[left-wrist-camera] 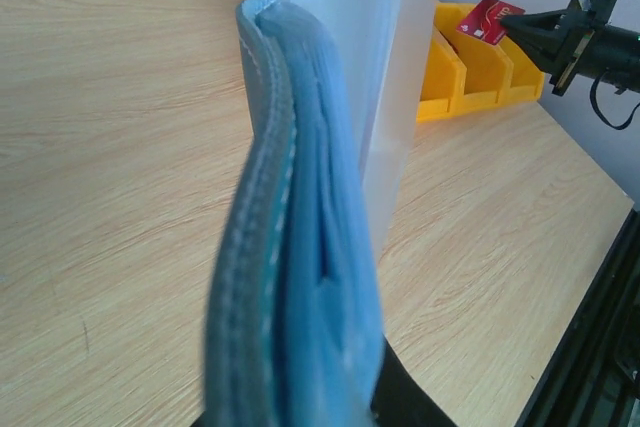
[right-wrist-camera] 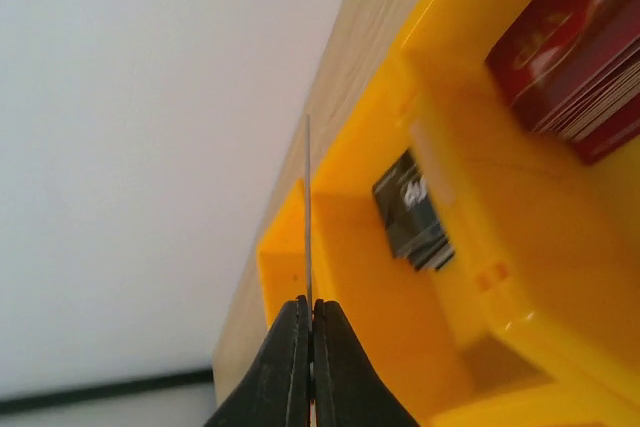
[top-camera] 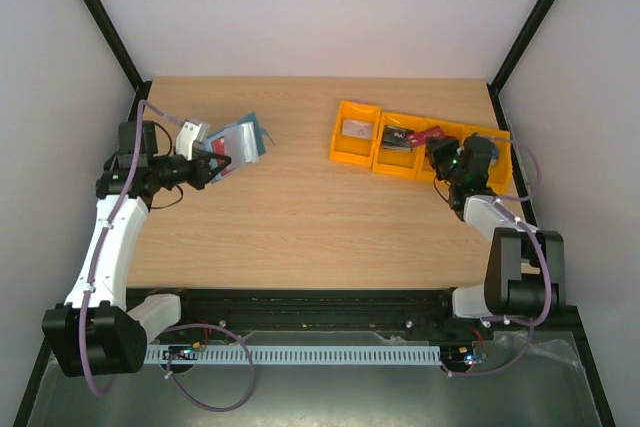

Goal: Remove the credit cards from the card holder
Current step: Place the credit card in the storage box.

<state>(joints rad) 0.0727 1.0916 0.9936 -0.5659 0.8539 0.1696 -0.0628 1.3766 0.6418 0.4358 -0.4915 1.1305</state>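
Observation:
The teal-blue card holder point(top-camera: 240, 140) is off the table at the left, edge-on and upright in the left wrist view point(left-wrist-camera: 300, 247), with its clear inner sleeves point(left-wrist-camera: 385, 97) fanned open. My left gripper point(top-camera: 214, 166) is shut on its lower edge; the fingers are mostly hidden behind it. My right gripper point(top-camera: 438, 151) hovers over the orange bins and is shut on a red credit card point(left-wrist-camera: 490, 19). That card is a thin edge-on line point(right-wrist-camera: 308, 197) rising from the closed fingertips point(right-wrist-camera: 310, 312).
A row of orange bins point(top-camera: 352, 152) stands at the back right. They hold a grey card point(top-camera: 357, 128), black cards point(right-wrist-camera: 415, 212) and a stack of red cards point(right-wrist-camera: 580, 57). Bare wooden table point(top-camera: 320, 217) lies between the arms.

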